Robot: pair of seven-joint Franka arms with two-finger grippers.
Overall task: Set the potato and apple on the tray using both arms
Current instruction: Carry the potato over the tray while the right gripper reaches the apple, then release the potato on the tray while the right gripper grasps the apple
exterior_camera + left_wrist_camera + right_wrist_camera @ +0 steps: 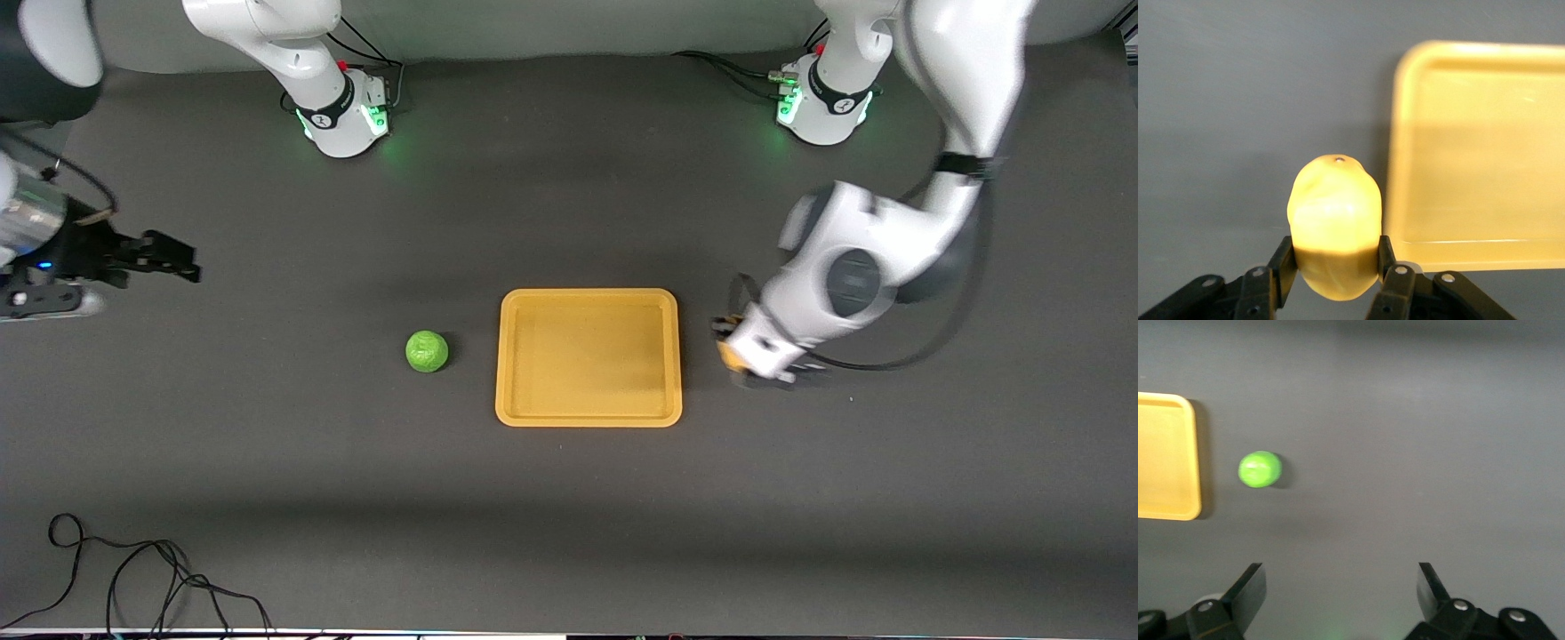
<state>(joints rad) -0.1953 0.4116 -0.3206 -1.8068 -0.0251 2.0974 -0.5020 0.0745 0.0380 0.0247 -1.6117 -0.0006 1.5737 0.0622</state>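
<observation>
The left tool (738, 354) was well above the desk (569, 516), just beside the tray (589, 418) on the side toward the left arm's end, and its jaws were clamped on the potato (1335, 223) — in the left wrist view the yellow-orange oval was pinched at its lower half between the two black fingers (1283, 261), with the tray's rounded corner close beside it. From the front view only a sliver of the potato showed under the white wrist, but it was lifted well off the desk. The tray lay flat at the middle of the desk with nothing on it. The apple (427, 350) rested on the desk near the tray, on the side toward the right arm's end, apart from the rim; the right wrist view showed the same green ball a little way off the tray's edge. The right tool (164, 258) was moving at the right arm's end of the desk — well apart from the apple — with its jaws spread wide and nothing between them, its two finger tips (1251, 590) standing far from each other over bare desk.
</observation>
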